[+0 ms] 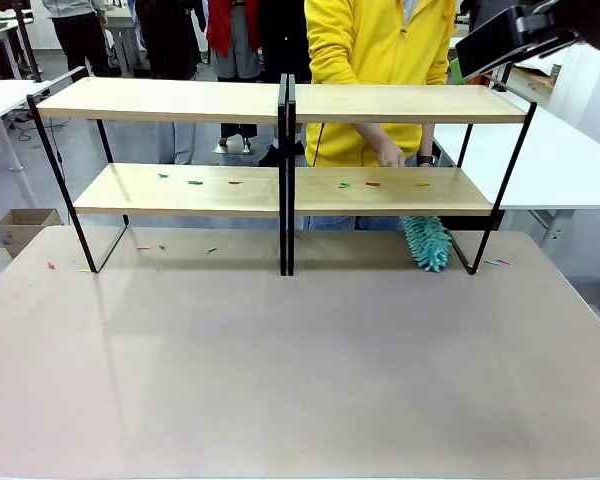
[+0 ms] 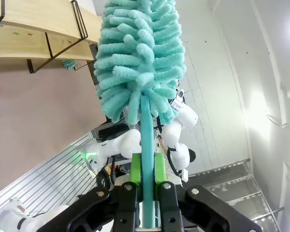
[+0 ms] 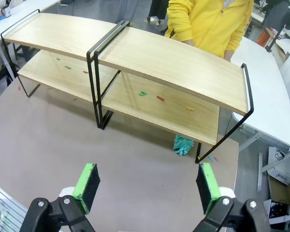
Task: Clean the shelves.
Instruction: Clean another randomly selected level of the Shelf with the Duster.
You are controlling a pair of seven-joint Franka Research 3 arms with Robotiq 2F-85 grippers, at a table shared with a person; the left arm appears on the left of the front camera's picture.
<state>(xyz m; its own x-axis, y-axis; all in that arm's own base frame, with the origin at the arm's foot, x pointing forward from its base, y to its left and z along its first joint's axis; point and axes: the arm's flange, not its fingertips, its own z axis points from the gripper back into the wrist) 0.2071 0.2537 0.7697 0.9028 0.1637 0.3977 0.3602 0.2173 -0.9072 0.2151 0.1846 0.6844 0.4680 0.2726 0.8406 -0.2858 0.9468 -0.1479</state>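
Observation:
The shelves (image 1: 280, 100) stand across the far side of the table, with light boards on black frames. They also appear in the right wrist view (image 3: 169, 63) and in the left wrist view (image 2: 34, 29). Small coloured scraps (image 1: 344, 184) lie on the lower boards (image 3: 142, 93). My left gripper (image 2: 145, 169) is shut on the handle of a teal fluffy duster (image 2: 140, 58), held away from the shelves. My right gripper (image 3: 147, 188) hangs open and empty high above the table, in front of the right rack. A person holds a second teal duster (image 1: 425, 243) under the lower right board (image 3: 183, 144), its handle hidden.
A person in a yellow top (image 1: 380, 70) stands behind the right rack, one hand (image 1: 390, 157) behind the lower board. Scraps (image 1: 210, 250) lie on the brown table under the shelves. White tables (image 1: 560, 160) flank the shelves. A cardboard box (image 1: 25, 228) sits on the floor at left.

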